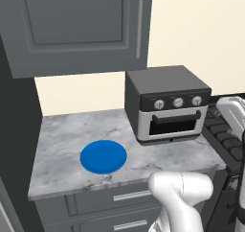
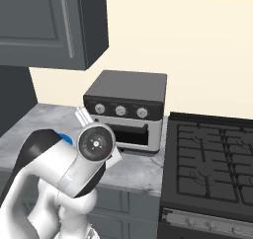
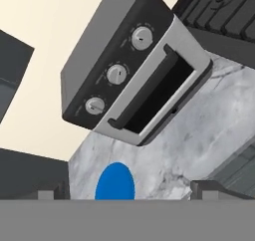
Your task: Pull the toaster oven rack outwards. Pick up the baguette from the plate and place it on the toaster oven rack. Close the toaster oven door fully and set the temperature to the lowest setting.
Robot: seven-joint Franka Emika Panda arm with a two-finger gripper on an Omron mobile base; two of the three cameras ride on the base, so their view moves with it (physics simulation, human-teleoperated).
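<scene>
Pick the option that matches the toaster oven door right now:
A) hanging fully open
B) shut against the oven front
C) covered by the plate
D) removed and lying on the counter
B: the toaster oven door sits upright and flush in the toaster oven front, below the three knobs; the plate lies apart on the counter.

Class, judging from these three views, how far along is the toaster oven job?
Looks done: the plate lies bare and the toaster oven door is shut; whether the baguette is inside cannot be told. In hand: nothing, the gripper is open, back from the toaster oven. Left: possibly the temperature knobs; settings unreadable.
</scene>
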